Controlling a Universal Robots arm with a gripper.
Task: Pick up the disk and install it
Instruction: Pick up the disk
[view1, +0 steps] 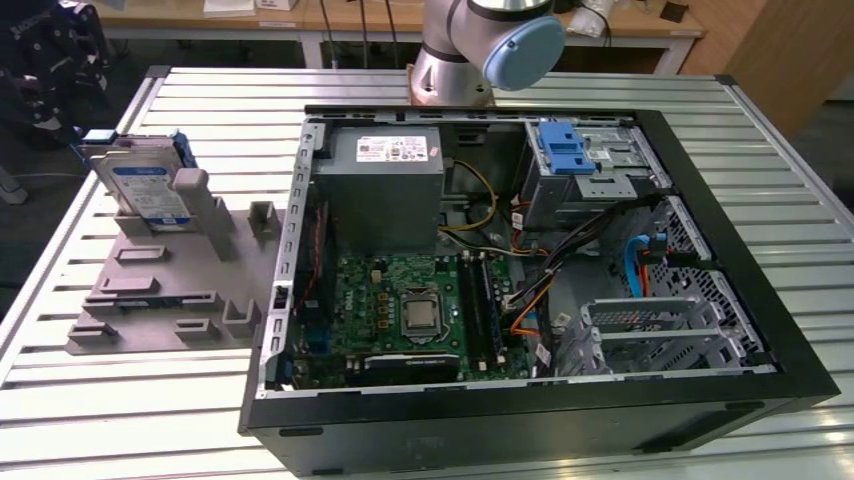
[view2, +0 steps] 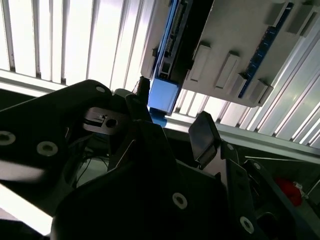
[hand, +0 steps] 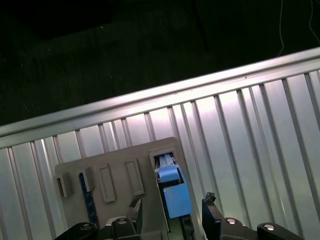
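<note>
The disk (view1: 144, 185) stands upright on its edge in a grey holder (view1: 160, 290) at the exterior view's left, silver with a blue-and-white label and a blue frame. In both wrist views I look down on its blue top edge (hand: 172, 192) (view2: 164, 95). My gripper (hand: 171, 202) (view2: 172, 112) is open. One dark fingertip (hand: 135, 202) is on each side of that blue edge, apart from it. I cannot tell how high the fingers hang above the disk.
An open black computer case (view1: 534, 400) lies on the slatted metal table (view1: 134, 400), right of the holder. Inside are a grey power supply (view1: 380, 190), a green board (view1: 400, 310), cables and a drive bay with a blue latch (view1: 577, 155). The arm's base (view1: 467, 50) stands behind the case.
</note>
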